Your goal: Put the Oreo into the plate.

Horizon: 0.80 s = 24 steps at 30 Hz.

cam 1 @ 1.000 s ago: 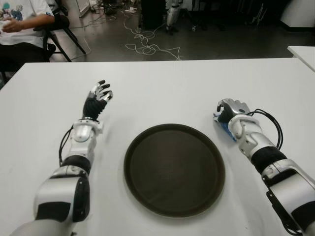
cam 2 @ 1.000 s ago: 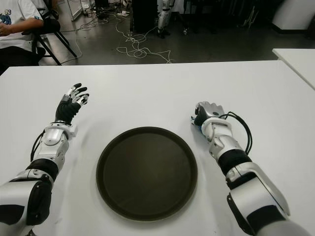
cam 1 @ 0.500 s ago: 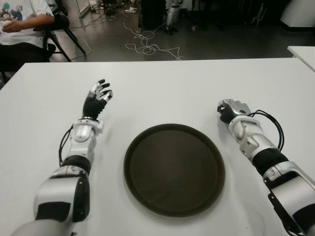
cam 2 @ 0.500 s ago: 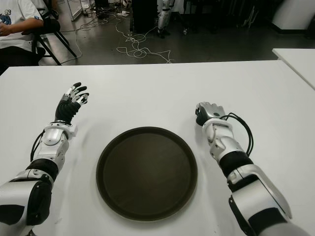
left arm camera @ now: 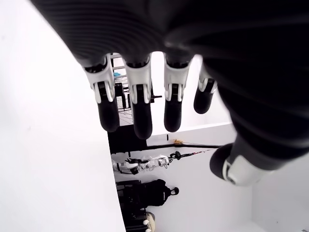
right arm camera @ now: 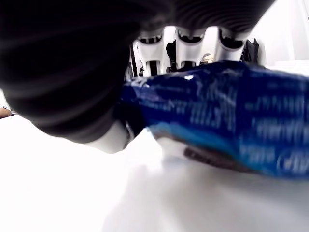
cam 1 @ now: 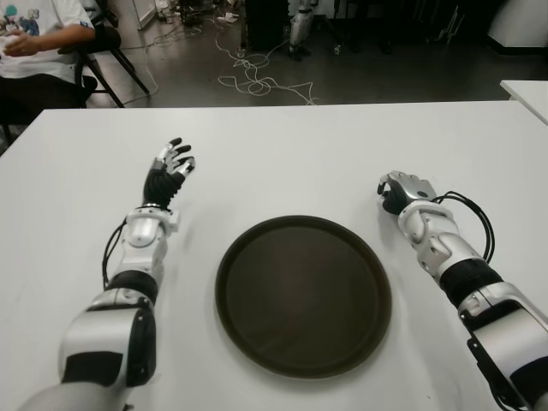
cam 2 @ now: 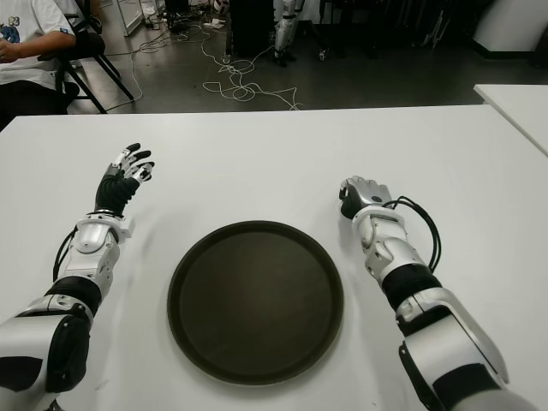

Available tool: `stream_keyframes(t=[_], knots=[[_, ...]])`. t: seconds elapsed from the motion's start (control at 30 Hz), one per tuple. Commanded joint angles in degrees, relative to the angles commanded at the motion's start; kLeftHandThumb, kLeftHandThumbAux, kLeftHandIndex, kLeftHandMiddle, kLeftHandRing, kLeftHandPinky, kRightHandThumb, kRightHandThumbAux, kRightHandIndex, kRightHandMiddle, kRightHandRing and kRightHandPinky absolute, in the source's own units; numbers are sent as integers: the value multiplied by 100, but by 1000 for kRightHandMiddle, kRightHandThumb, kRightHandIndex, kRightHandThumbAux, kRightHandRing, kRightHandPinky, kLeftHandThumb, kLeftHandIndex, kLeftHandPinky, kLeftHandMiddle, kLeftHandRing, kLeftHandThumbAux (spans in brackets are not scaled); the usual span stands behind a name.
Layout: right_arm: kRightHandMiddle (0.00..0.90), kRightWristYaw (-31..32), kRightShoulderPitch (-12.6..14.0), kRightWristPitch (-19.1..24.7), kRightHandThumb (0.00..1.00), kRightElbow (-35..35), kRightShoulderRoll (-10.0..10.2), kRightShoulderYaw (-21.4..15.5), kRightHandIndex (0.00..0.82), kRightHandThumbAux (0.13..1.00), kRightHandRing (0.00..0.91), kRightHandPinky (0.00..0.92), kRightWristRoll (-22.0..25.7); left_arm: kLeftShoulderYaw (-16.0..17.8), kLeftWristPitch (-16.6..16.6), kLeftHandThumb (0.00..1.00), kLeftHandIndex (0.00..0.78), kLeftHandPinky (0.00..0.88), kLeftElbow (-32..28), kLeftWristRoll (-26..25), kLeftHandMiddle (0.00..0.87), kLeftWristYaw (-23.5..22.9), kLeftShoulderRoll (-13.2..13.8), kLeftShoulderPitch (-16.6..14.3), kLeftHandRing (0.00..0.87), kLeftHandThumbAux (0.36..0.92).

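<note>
A blue Oreo packet [right arm camera: 227, 116] fills the right wrist view, with my right hand's fingers [right arm camera: 186, 43] curled over its top. In the eye views my right hand [cam 1: 399, 190] shows just right of the round dark plate [cam 1: 303, 295], near its far edge, and the hand hides the packet. The plate holds nothing. My left hand [cam 1: 171, 163] shows to the left of the plate, fingers spread and holding nothing [left arm camera: 145, 96].
The white table [cam 1: 300, 145] stretches wide beyond the plate. A seated person [cam 1: 34, 34] is past the far left corner. Cables [cam 1: 257, 81] lie on the floor behind. A second white table [cam 1: 527, 90] edges in at the far right.
A second ago a strip of blue packet showed beside my right wrist; the hand has since shifted slightly and covers it. The left arm has stayed still.
</note>
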Motion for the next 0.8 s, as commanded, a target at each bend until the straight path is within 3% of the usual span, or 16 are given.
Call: stream_keyframes(t=[0.8], knots=[[222,17,-24,-46,702,36,-11,-62,409,735,243,341,-22,-57,25,302,89,177,10,39,171,-9,20,-14,168,616]])
